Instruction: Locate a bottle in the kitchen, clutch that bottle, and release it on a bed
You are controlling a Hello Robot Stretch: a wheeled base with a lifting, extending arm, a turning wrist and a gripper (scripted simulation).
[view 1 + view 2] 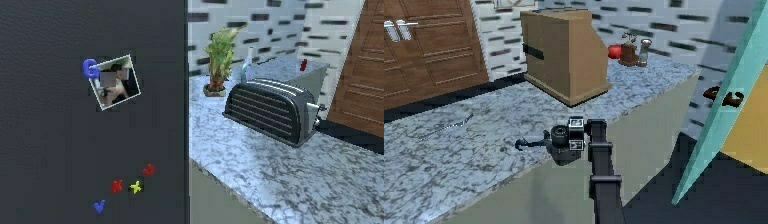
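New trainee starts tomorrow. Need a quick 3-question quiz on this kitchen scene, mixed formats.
1. True or false: the toaster stands on the counter.
2. Which stands behind the toaster? A) plant B) kettle C) microwave
3. Fill in: in the arm side view, a red thing lies on the counter right of the cardboard ____.

Key: 1 true; 2 A; 3 box.

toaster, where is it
In the forward view's right half, the dark metal toaster sits on the speckled grey counter, beside a green potted plant.
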